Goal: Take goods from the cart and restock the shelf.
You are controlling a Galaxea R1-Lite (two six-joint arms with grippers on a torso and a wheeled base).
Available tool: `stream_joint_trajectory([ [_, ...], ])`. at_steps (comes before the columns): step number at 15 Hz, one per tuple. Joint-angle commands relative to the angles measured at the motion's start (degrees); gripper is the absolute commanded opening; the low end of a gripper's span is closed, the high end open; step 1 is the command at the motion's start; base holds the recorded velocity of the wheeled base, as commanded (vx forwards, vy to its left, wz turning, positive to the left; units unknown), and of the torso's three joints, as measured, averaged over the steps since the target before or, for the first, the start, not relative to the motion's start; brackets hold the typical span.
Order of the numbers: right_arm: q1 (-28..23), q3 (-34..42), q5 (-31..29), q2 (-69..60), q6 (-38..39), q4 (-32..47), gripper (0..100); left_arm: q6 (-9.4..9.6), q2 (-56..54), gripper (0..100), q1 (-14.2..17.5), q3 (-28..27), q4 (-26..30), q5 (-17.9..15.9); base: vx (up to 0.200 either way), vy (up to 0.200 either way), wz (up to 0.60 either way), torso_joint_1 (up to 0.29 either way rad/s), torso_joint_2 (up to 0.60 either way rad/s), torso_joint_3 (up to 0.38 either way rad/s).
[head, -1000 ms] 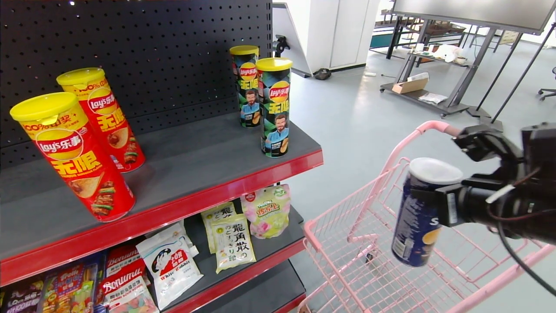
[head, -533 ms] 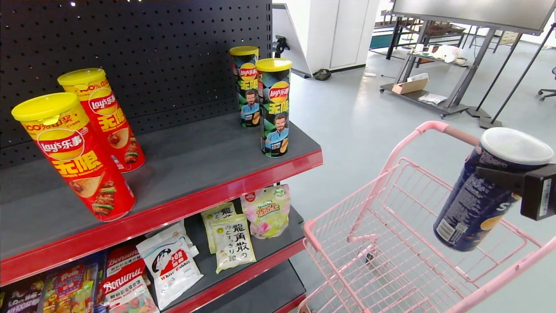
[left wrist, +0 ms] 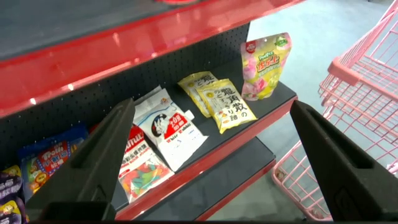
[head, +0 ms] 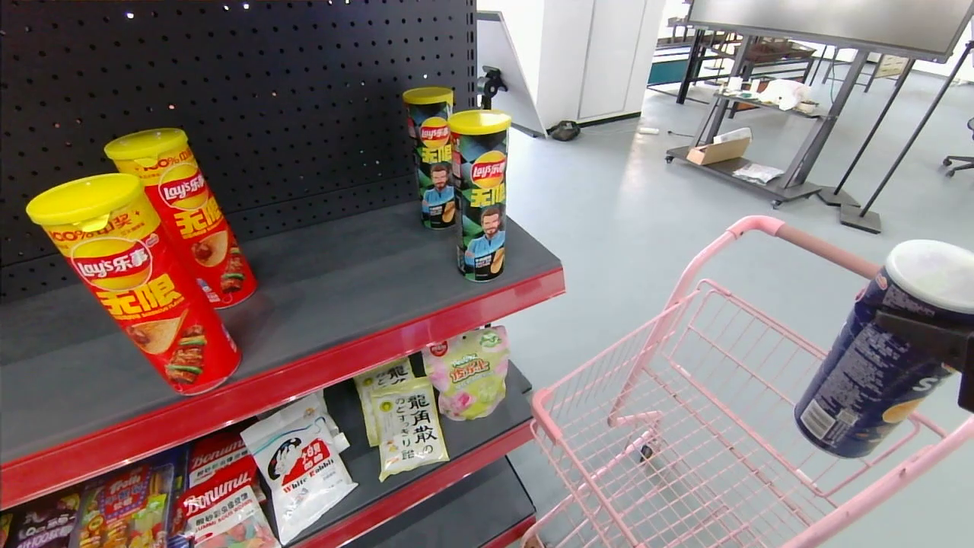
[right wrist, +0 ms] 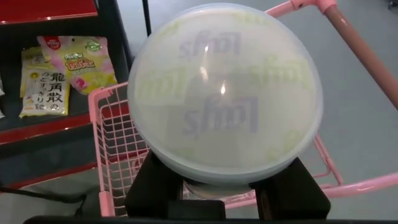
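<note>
1. Your right gripper [right wrist: 224, 193] pinches the dark blue chip can [head: 875, 358] just under its white lid. The can hangs tilted above the pink cart [head: 609, 396], probably lifted clear for carrying to the top shelf [head: 342, 281].
2. Your left gripper [left wrist: 211, 106] is spread wide and empty, facing the snack bags [left wrist: 217, 102] lower down.

Cut off and covered
The right gripper [head: 960, 358] runs past the head view's right edge. The lid [right wrist: 225, 93] hides the blue can [head: 867, 373]'s body from the wrist. Bottom-left snack bags [head: 46, 525] are cropped.
</note>
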Motion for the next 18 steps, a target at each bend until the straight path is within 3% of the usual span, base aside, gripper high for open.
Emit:
stream_joint_trajectory([
  [1, -0.25, 0.29, 0.03, -1.10, 0.13, -0.12, 0, 0.02, 0.07, 100, -0.02, 0.00, 0.00, 0.01, 0.000, 0.000, 0.00, 0.173, -0.46, -0.271],
  [18, -1.74, 4.51, 0.64, -3.12, 0.49, -0.30, 0, 0.02, 0.07, 100, -0.02, 0.00, 0.00, -0.25, 0.000, 0.000, 0.00, 0.159, -0.37, -0.213],
])
